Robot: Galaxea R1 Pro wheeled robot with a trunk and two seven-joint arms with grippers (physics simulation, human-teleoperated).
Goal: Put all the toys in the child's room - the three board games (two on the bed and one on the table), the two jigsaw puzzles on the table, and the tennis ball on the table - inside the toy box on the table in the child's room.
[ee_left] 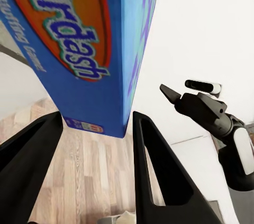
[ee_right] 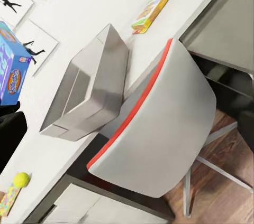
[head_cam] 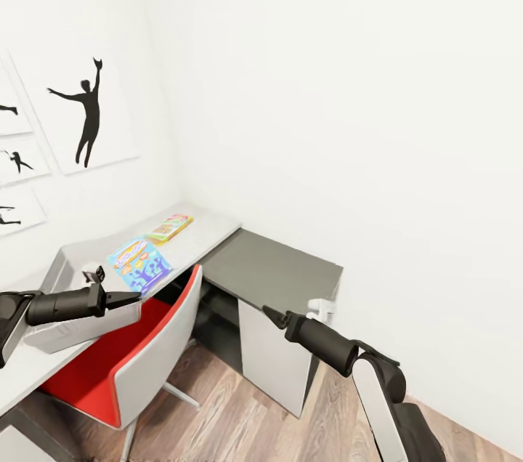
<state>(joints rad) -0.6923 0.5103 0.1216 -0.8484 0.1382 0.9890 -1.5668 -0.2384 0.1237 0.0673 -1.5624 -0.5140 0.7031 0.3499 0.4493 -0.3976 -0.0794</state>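
Observation:
My left gripper (head_cam: 133,297) is shut on the lower edge of a blue board game (head_cam: 139,265), holding it upright over the table (head_cam: 195,238). In the left wrist view the blue board game (ee_left: 79,44) sits between the gripper's two dark fingers (ee_left: 159,171). The open grey toy box (head_cam: 76,331) stands on the table just below that arm, and the toy box (ee_right: 90,92) looks empty. A yellow board game (head_cam: 169,227) lies flat farther along the table. The tennis ball (ee_right: 21,180) rests near a colourful flat puzzle corner (ee_right: 7,203). My right gripper (head_cam: 271,315) hangs open over the floor.
A red-and-grey swivel chair (head_cam: 145,353) is pushed against the table in front of the toy box. The lower dark grey side unit (head_cam: 276,269) joins the table at the right, near white walls. Silhouette pictures (head_cam: 87,113) hang on the left wall. Wood floor lies below.

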